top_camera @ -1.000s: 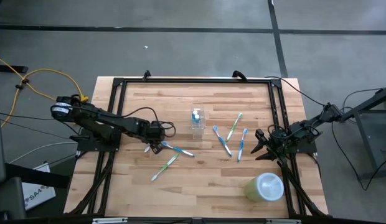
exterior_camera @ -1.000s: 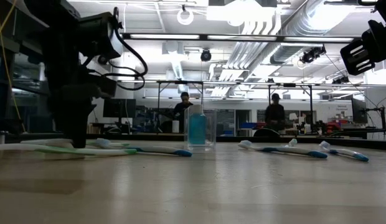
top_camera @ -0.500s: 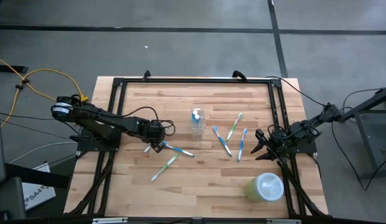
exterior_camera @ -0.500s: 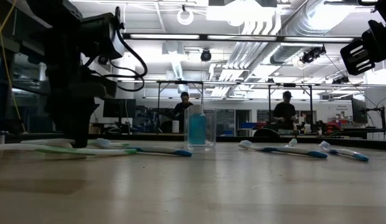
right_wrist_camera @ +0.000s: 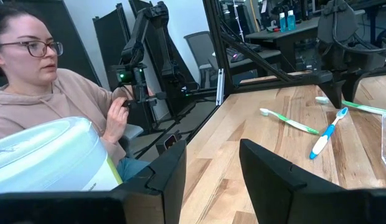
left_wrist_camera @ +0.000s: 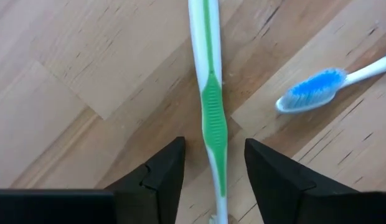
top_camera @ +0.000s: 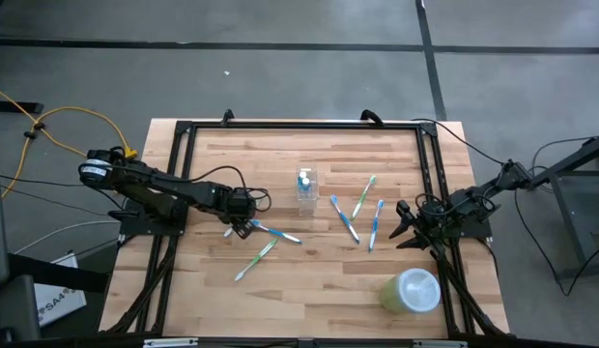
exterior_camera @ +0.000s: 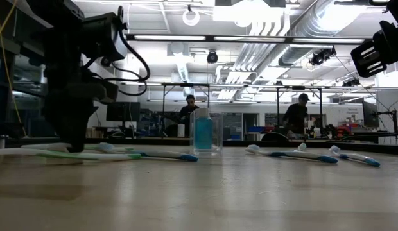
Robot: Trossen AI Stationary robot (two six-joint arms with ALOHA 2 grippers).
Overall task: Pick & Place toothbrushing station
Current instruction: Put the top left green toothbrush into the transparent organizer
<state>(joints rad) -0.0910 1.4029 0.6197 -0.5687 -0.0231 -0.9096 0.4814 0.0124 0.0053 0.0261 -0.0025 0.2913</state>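
Note:
A green-and-white toothbrush (left_wrist_camera: 213, 118) lies flat on the wooden table. My left gripper (left_wrist_camera: 213, 146) points down over it, open, with one finger on each side of the handle and a gap on both sides. The head of a blue toothbrush (left_wrist_camera: 311, 90) lies close by; its handle (top_camera: 278, 233) runs toward the table's middle. Another green toothbrush (top_camera: 257, 259) lies nearer the front edge. The clear cup (top_camera: 306, 189) stands upright mid-table with something blue inside. My right gripper (top_camera: 404, 224) waits open and level at the right edge.
Three more toothbrushes (top_camera: 361, 213) lie flat right of the cup. A pale green round container (top_camera: 412, 290) stands at the near right corner. A black frame (top_camera: 299, 126) borders the table. A seated person (right_wrist_camera: 50, 81) shows beyond the table in the right wrist view.
My left gripper has stayed over the green toothbrush and rolled slightly about its own pointing line. The toothbrushes and the cup have not moved.

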